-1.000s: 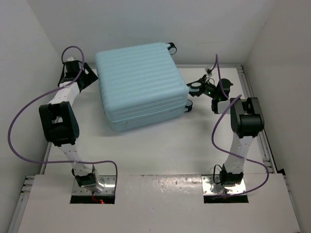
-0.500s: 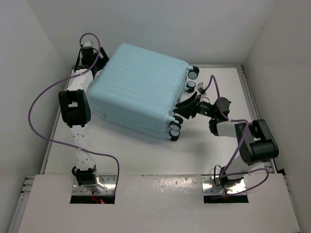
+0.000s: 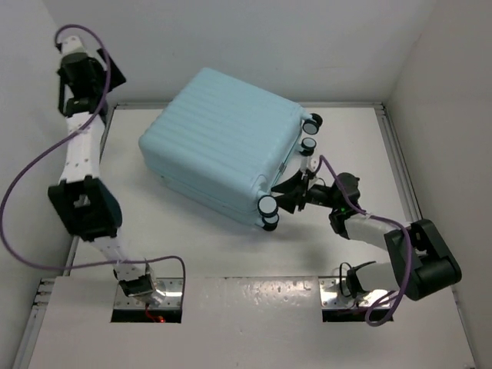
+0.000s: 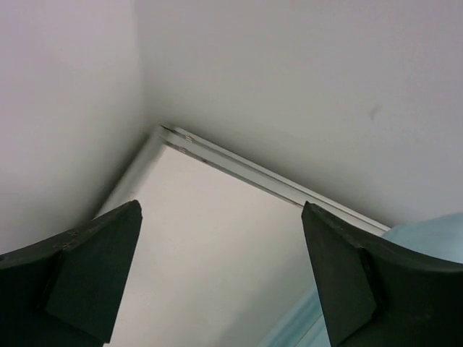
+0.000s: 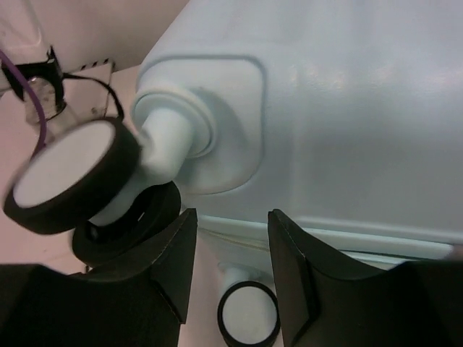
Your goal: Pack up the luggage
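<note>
The luggage point(image 3: 223, 146) is a pale aqua ribbed hard-shell suitcase, closed, lying skewed on the table with its black wheels point(image 3: 267, 206) toward the right. My right gripper point(image 3: 290, 192) is low at that wheel end, its jaws apart. In the right wrist view the right gripper point(image 5: 231, 220) frames the suitcase's bottom seam, with one wheel point(image 5: 69, 177) at the left and another wheel point(image 5: 248, 316) below; nothing is clamped. My left gripper point(image 3: 98, 77) is raised high at the back left corner, away from the suitcase. It stands wide open point(image 4: 221, 278) over bare table, with the shell's edge point(image 4: 434, 235) at lower right.
White walls point(image 3: 231, 46) close in the table at the back and on both sides. A metal rail point(image 4: 260, 177) runs along the table's far edge. Purple cables point(image 3: 31, 184) loop off both arms.
The suitcase has turned and shifted, its wheel end swinging nearer. The left arm has lifted off it toward the back left corner. The right arm has swung nearer, staying at the wheels.
</note>
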`<action>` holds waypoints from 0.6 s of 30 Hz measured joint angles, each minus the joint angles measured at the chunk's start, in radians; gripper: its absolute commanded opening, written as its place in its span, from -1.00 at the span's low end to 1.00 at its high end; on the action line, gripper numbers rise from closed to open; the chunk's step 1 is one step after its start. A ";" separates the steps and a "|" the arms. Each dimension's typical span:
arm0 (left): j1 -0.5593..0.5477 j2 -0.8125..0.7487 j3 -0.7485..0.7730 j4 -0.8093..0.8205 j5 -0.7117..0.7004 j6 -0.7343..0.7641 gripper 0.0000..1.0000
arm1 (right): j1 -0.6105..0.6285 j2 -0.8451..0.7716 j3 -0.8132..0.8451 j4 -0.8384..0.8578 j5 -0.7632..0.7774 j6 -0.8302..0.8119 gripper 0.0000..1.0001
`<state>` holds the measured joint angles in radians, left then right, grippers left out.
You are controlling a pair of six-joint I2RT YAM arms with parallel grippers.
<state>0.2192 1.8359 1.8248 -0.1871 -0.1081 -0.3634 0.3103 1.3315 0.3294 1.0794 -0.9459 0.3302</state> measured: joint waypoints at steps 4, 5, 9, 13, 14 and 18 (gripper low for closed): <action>0.042 -0.299 -0.102 -0.117 0.008 0.074 0.98 | 0.092 0.044 0.026 -0.023 -0.005 -0.035 -0.10; 0.036 -0.362 -0.129 -0.149 0.011 0.083 0.98 | 0.107 0.056 0.034 -0.027 -0.011 -0.037 -0.10; 0.055 -0.536 -0.312 -0.313 0.022 0.079 0.98 | 0.194 0.120 0.086 -0.017 -0.004 -0.036 -0.10; 0.159 -0.599 -0.550 -0.435 0.022 0.006 0.98 | 0.322 0.204 0.196 -0.002 0.019 -0.038 -0.08; 0.195 -0.578 -0.600 -0.462 0.029 -0.018 0.95 | 0.349 0.218 0.224 0.002 0.037 -0.041 -0.08; 0.291 -0.462 -0.748 -0.542 0.064 -0.100 0.89 | 0.371 0.214 0.241 0.012 0.065 -0.046 -0.05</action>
<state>0.5098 1.3735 1.0763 -0.7296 -0.0437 -0.4629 0.6811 1.5459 0.5709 1.0916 -0.8806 0.2844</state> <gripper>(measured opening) 0.963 0.472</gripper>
